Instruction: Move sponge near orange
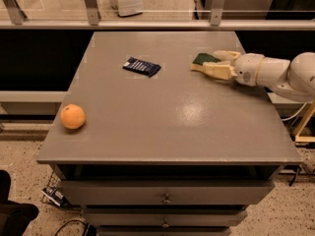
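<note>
The gripper (210,63) reaches in low over the table (167,132), just right of the dark blue packet (141,66). Its 2 fingers are clamped on the sponge (202,58), which rests on the tabletop green side up. The orange (73,116) sits well apart from the packet, to its front left near the table's edge. Below the tabletop, 2 knobbed drawers (167,193) are closed, so their contents are hidden.

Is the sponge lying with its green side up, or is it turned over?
Green side up: the sponge shows its dark green top, at the far right of the table, where the gripper is.
</note>
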`<action>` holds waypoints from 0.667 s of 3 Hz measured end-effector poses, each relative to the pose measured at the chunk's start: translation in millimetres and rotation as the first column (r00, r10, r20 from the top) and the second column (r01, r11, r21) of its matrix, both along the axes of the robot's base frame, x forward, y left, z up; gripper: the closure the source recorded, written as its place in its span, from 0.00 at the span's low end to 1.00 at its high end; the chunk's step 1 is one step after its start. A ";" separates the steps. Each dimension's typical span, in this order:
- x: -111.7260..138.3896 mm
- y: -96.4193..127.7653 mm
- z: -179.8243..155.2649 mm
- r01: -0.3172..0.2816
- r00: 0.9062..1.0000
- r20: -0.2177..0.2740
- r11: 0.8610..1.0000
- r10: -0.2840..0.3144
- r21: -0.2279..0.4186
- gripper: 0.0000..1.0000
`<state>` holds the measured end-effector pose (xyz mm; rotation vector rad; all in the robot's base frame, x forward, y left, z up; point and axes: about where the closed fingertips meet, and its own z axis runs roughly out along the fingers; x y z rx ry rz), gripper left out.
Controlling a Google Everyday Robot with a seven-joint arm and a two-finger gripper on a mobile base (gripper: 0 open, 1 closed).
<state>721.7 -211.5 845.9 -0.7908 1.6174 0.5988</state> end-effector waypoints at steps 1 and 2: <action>0.0 0.1 0.1 0.000 1.000 0.000 1.000 0.000 0.000 1.00; 0.0 0.1 0.2 0.000 1.000 0.000 1.000 0.000 0.000 1.00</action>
